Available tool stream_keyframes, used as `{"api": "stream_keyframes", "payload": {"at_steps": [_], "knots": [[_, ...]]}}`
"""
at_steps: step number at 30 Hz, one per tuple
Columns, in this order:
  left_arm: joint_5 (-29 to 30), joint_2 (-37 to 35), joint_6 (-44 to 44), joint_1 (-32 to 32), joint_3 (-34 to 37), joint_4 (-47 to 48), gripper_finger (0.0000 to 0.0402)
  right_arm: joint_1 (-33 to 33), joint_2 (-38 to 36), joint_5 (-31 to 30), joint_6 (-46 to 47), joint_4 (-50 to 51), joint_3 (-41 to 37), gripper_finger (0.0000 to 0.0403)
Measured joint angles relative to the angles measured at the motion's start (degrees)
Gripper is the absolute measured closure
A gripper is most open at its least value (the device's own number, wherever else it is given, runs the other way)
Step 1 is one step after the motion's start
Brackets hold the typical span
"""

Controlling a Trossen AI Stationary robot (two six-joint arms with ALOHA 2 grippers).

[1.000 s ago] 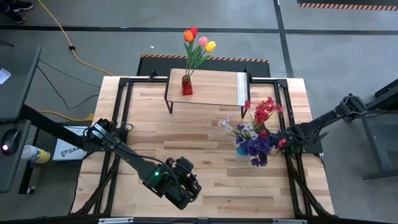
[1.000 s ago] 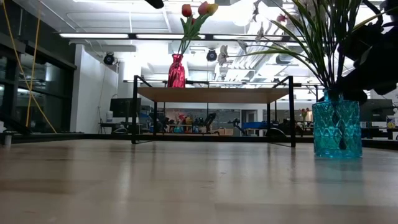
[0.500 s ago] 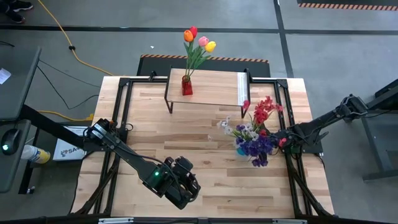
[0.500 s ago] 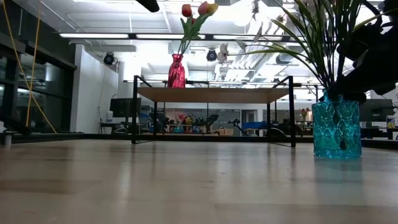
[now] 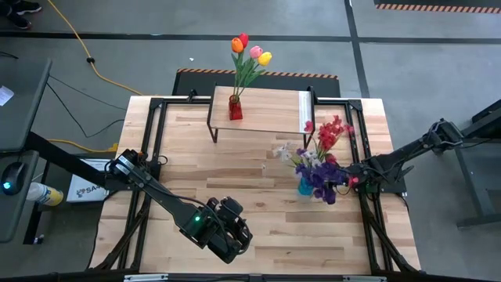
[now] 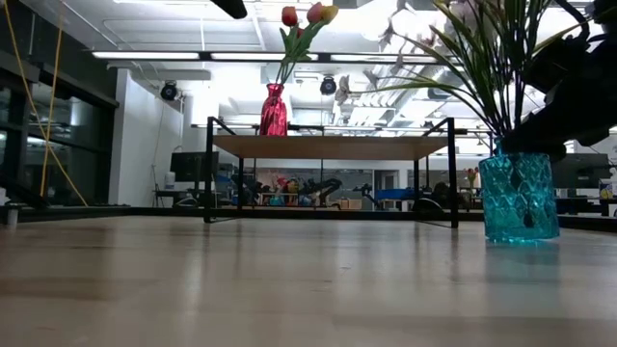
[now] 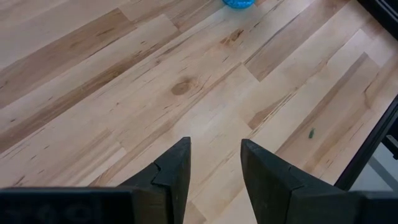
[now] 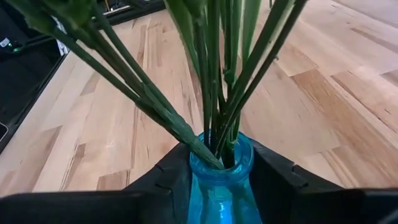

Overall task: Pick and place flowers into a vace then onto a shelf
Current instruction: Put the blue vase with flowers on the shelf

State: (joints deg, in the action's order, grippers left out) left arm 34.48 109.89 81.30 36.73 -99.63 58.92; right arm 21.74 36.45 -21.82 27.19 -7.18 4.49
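Observation:
A blue glass vase (image 6: 519, 198) holding purple, white and red blossom sprays (image 5: 319, 157) stands at the table's right side. My right gripper (image 8: 221, 177) is shut on it, and also shows in the high view (image 5: 344, 178). A red vase (image 5: 235, 108) with red, orange, pink and yellow tulips (image 5: 250, 48) stands on the left part of the low wooden shelf (image 5: 266, 110) at the far edge. My left gripper (image 7: 214, 162) hovers open over bare tabletop near the near edge (image 5: 233, 233). My right gripper pinches the blue vase's neck (image 8: 219, 163), just below the rim, one finger (image 8: 166, 177) on each side. The fingers come in about level from the table's right. The vase leans slightly in the hold, stems fanning out above. Its base still touches the table.
Black metal frame rails (image 5: 153, 149) run along the table's left and right sides. Open wooden tabletop (image 5: 235, 168) lies between the shelf and the left arm. The shelf's right part (image 5: 290, 113) is bare. The shelf stands on thin black legs (image 6: 208, 169).
My right gripper has closed on the blue vase. The vase has tipped a little, and the blossom sprays have swung toward the shelf. The left arm has kept still.

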Motion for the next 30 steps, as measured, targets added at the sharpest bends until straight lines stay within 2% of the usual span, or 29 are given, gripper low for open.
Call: {"api": "stream_keyframes", "payload": {"at_steps": [13, 18, 23, 30], "knots": [[0.0, 0.0, 0.0, 0.0, 0.0, 0.11, 0.0229, 0.0, -0.07, -2.8, 0.39, -4.62, 1.93, 0.0282], [0.0, 0.0, 0.0, 0.0, 0.0, 0.48, 0.0229, 0.0, -0.11, -5.11, -4.98, -2.31, 8.3, 0.028], [0.0, 0.0, -0.02, 0.0, 0.0, 1.03, 0.0229, -0.84, -0.11, -10.85, -10.29, 6.2, 17.6, 0.0283], [0.0, 0.0, -0.02, 0.0, 0.0, 1.29, 0.0229, -10.17, -0.02, -12.15, -18.25, 13.36, 27.88, 0.0283]]}}
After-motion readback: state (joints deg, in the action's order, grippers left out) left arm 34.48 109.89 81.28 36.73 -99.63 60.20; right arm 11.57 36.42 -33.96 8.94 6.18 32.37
